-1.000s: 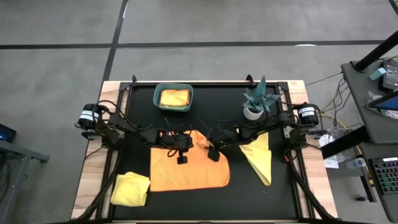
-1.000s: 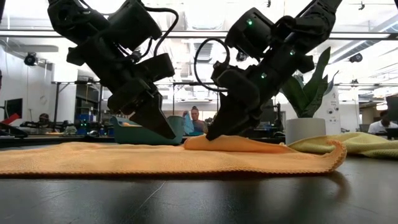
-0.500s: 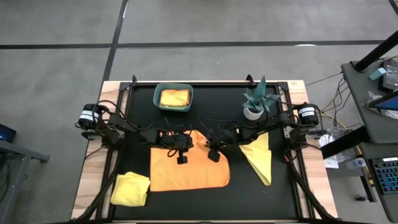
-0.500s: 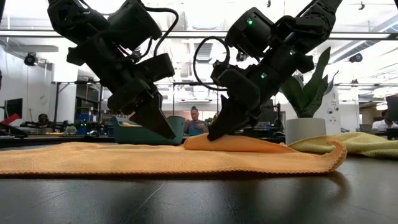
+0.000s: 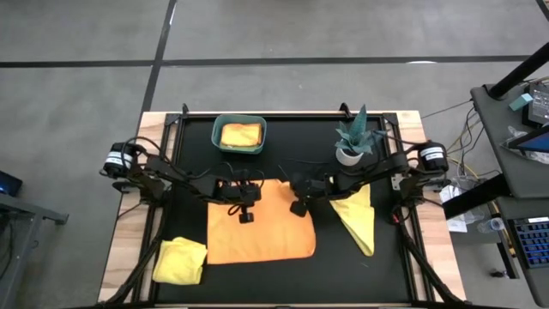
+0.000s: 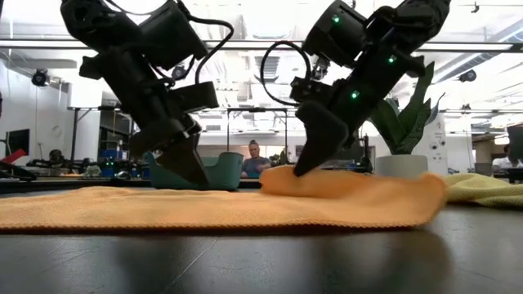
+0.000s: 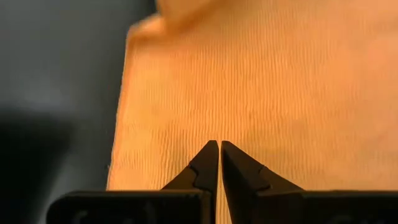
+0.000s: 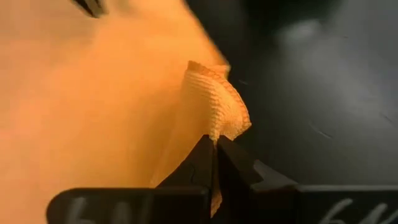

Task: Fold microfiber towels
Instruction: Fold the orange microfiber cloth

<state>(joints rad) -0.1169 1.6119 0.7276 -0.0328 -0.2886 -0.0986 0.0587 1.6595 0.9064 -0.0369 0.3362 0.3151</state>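
Observation:
An orange towel (image 5: 257, 230) lies spread on the black tabletop, at its middle. My left gripper (image 7: 219, 144) is shut, its tips down at the towel's far left part (image 6: 194, 180). My right gripper (image 8: 214, 142) is shut on the towel's far right part, which stands up in a small hump (image 6: 343, 184). One yellow towel (image 5: 180, 260) lies bunched at the near left. Another yellow towel (image 5: 360, 219) lies at the right. A third yellow one sits in the teal bin (image 5: 239, 135). My left gripper points slanting down with its shut tips at the orange towel's surface (image 7: 211, 134). No cloth shows between the fingers, and I cannot tell whether they touch it. My right gripper pinches a bunched fold at the towel's far right edge (image 8: 217, 118) between its two fingers, slanting down from the far side. The pinched cloth is raised a little off the table, while the rest of the towel (image 6: 122, 208) lies flat.
The teal bin stands at the far middle and a potted plant (image 5: 352, 142) at the far right, close behind my right arm. A person (image 6: 252, 159) sits in the room beyond the table. Bare black tabletop (image 5: 274, 279) lies toward the near edge.
My right gripper has shut on the orange towel's far right edge and risen slightly, tipping as it went. That part has been pulled up into a hump, and the towel's right end has drawn in a little. My left gripper has tipped steeper and moved a little to the left, still shut.

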